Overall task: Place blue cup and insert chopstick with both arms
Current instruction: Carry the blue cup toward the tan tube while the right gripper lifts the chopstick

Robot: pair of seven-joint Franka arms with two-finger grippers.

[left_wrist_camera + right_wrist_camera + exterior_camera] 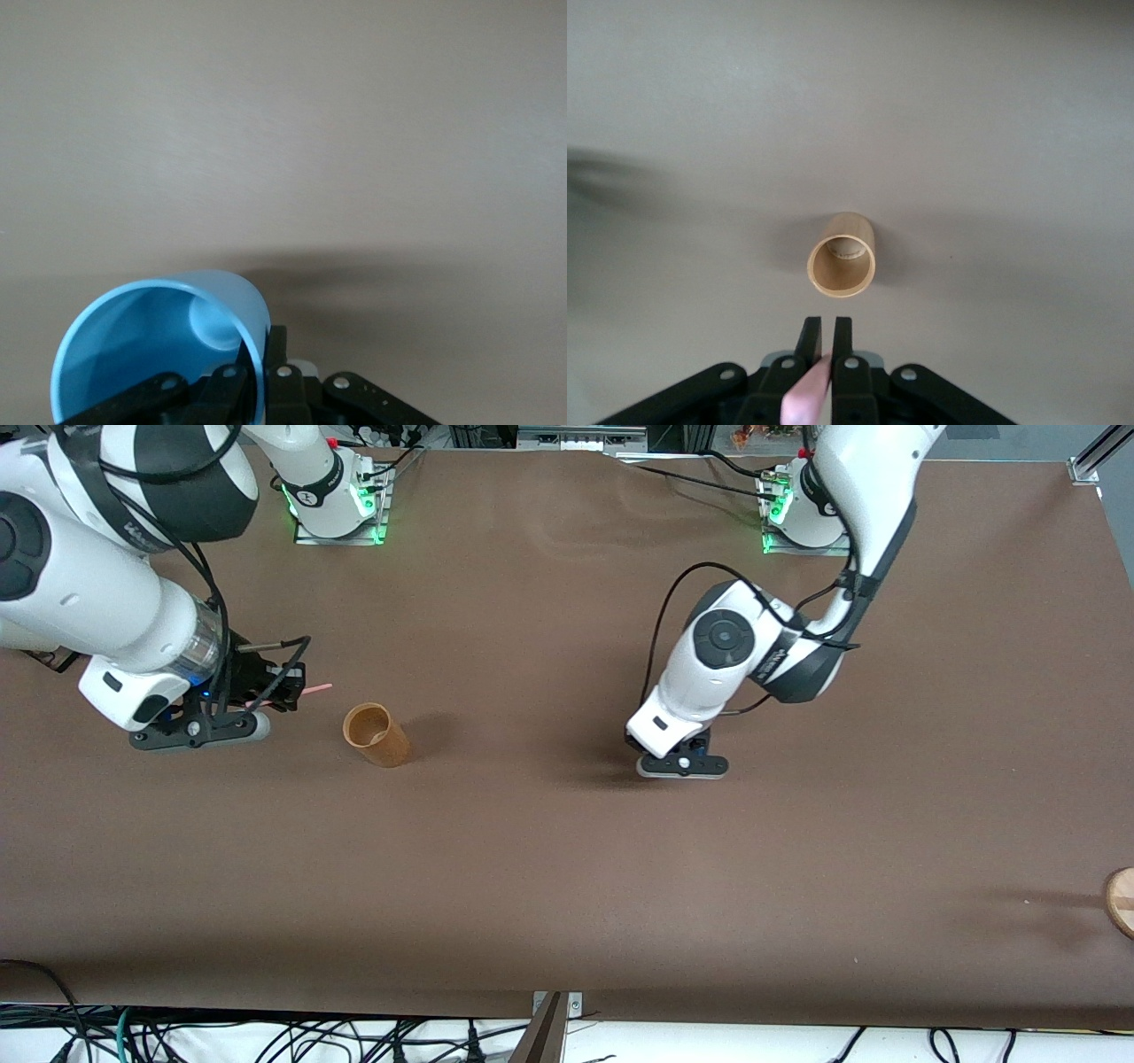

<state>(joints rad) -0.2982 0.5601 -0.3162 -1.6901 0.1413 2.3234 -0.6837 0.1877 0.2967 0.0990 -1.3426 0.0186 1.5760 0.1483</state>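
Note:
My left gripper (682, 766) is low over the middle of the table, toward the left arm's end. It is shut on the wall of the blue cup (151, 345), one finger inside the rim and one outside; its own point in the left wrist view is (262, 350). The cup is hidden under the hand in the front view. My right gripper (285, 691) is shut on the pink chopstick (315, 688), which sticks out toward the brown cup (376, 735). In the right wrist view the chopstick (808, 398) sits between the jaws of the gripper (829, 326), with the brown cup (842, 257) ahead.
The brown cup stands upright on the brown table (567, 868), beside the right gripper and slightly nearer the front camera. A round wooden object (1121, 899) shows at the edge toward the left arm's end. The arm bases (341, 505) stand along the back.

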